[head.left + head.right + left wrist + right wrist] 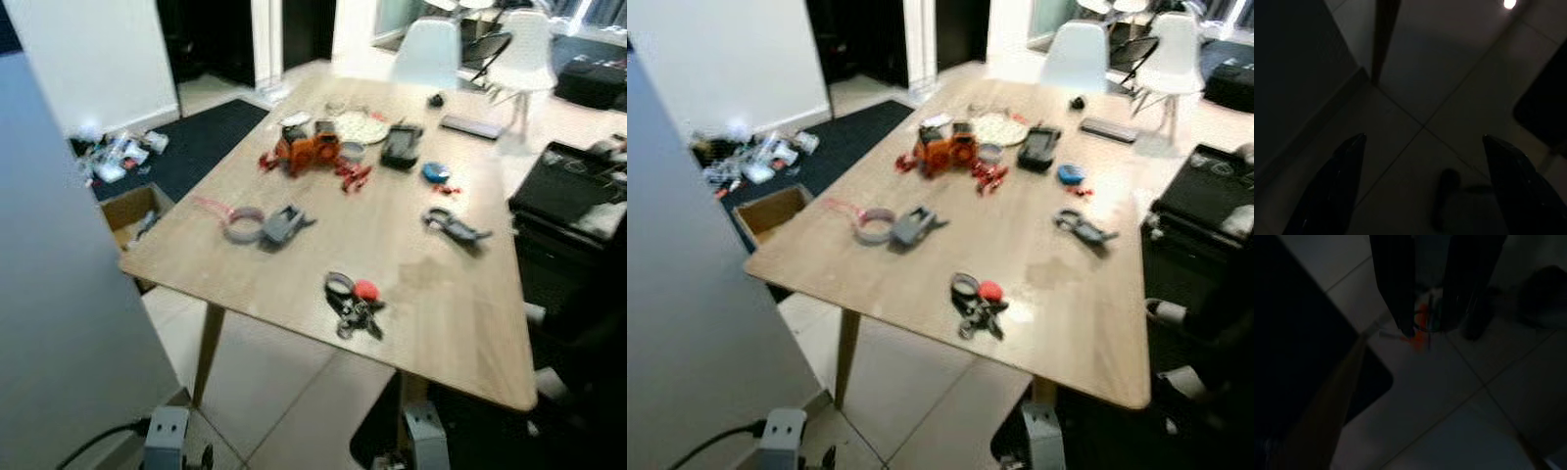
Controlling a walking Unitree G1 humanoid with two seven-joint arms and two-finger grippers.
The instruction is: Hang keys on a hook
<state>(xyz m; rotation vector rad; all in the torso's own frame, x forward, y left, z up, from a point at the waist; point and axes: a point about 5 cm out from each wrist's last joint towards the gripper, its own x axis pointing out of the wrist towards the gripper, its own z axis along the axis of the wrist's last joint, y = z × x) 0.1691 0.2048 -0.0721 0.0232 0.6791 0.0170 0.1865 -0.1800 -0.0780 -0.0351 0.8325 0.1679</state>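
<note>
Looking down across a pale wooden surface (294,264), the head camera finds the bunch of keys (353,302) lying near the front edge, a red tag on it and a metal ring at its far end. Nothing touches it. Further back and to the robot's left sits a grey tool (284,224) just beside a roll of tape (243,224) with a pink strip trailing off. Over on the right there's a dark clip-like tool (454,227), alone. Toward the far end, an orange toy (312,152) with red bits scattered beside it, a round pale plate (361,126), a black device (401,146) and a small blue object (436,172).

Both arms hang low below the surface edge. Left gripper (1422,186): fingers released and spread wide, pointing at dim floor tiles by a table leg (1385,39). Right gripper (1427,284): fingers close together over the dark floor, but whether they are fully clenched I cannot tell; something orange-red shows blurred beyond the tips.

Two white chairs (470,49) stand at the far end, a cardboard box (132,211) sits on the floor to the left.
</note>
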